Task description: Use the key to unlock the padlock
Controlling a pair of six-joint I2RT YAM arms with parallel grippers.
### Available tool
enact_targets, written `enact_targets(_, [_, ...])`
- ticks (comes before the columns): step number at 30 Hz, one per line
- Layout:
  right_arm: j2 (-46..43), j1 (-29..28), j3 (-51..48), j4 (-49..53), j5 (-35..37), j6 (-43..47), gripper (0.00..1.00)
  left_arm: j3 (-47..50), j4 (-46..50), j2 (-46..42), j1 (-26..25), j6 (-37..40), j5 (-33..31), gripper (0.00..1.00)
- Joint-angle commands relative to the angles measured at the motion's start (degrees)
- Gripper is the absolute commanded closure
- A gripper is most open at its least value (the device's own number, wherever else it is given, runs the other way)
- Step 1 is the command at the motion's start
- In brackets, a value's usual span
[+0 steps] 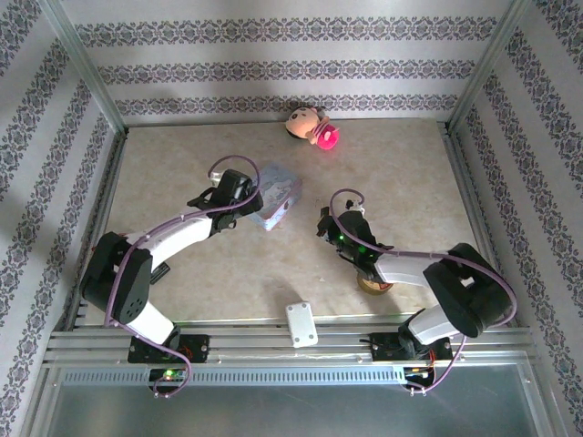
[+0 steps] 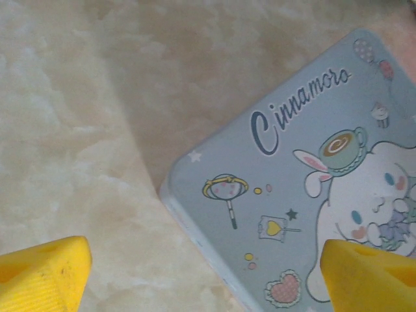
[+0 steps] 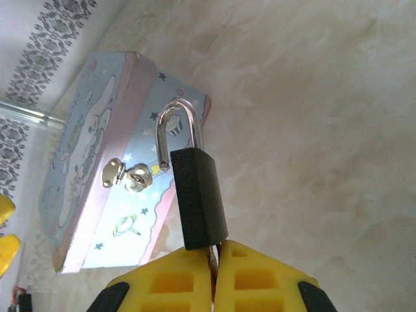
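Found the right gripper (image 3: 216,261) clamped fully shut on the key (image 3: 212,249), with just a thin brown sliver of it showing between the yellow fingertips. Saw the padlock (image 3: 198,198) directly at 12 o'clock from those fingertips in the right wrist view, dark body upright, its base touching them. Noted the shackle (image 3: 179,123) with one leg standing free of the body, at 11 o'clock from it. Placed the blue tin (image 3: 97,175) behind the padlock, toward 9 o'clock, apart from it. Found the left gripper (image 2: 208,279) spread wide, nothing between its fingers (image 2: 42,273), poised over a corner of the tin's lid.
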State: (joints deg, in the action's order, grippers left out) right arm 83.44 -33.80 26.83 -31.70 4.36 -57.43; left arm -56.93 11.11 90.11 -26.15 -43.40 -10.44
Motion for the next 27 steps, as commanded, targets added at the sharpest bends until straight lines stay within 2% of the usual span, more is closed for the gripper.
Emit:
enact_targets(1, [-3.09,0.84,1.08,6.19,-0.60,5.42,1.00,0.83,-3.23,0.07,1.23,-4.59,2.97,0.08])
enact_targets(6, [-5.90,1.93,1.03,9.74,-0.23,6.92,1.00,0.69,-7.22,3.91,2.44,-8.64,9.21,0.09])
enact_targets(11, [-7.32,3.83,1.01,11.99,-2.62,7.92,1.00,-1.01,-9.11,7.72,2.46,-9.61,11.49,0.21])
enact_targets(19, [-7.94,6.37,1.39,14.27,-7.45,9.96,1.00,-6.34,-9.17,13.75,4.70,-4.80,13.09,0.27])
enact_targets(27, [-7.86,6.82,1.91,15.53,-8.54,10.81,1.00,-13.54,-11.11,19.61,8.25,-1.94,16.85,0.31])
